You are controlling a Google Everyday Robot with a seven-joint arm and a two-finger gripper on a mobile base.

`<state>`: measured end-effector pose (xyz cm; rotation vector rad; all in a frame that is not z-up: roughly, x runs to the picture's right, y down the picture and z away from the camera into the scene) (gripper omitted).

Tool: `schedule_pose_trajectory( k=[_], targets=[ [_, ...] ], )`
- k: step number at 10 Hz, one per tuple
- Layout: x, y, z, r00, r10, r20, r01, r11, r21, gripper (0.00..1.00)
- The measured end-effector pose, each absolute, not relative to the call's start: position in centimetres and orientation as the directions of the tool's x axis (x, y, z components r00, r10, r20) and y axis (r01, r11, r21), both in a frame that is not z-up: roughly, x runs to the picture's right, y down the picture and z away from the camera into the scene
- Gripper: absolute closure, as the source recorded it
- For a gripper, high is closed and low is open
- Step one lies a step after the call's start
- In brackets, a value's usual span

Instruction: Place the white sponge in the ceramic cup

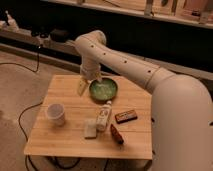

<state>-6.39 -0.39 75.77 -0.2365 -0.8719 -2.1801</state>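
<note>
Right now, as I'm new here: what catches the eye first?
The big white arm reaches in from the picture's right, its end effector over the far part of the table, beside the green bowl. Nearer, the cup stands alone and the sponge lies beside a bottle.

Table [65, 142]: 1 green bowl [103, 90] (far side), 1 white bottle [103, 116], 1 brown bar [126, 116], 1 reddish packet [116, 134].

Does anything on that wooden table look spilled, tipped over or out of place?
Nothing stands out. The ceramic cup stands upright on the left, the white sponge lies flat beside the white bottle, and the green bowl sits level. No spill shows. The gripper hangs just left of the bowl.
</note>
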Motion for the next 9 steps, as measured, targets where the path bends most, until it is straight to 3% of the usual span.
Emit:
schedule_pose_trajectory(
  k=[4,9],
  targets=[
    [-5.1,3.9,78.8,-0.574,-0.638,0.513,0.819,-0.456,0.348,0.2],
    [-5.5,7.0,79.7,-0.51,-0.68,0.527,0.86,-0.407,0.307,0.2]
  ],
)
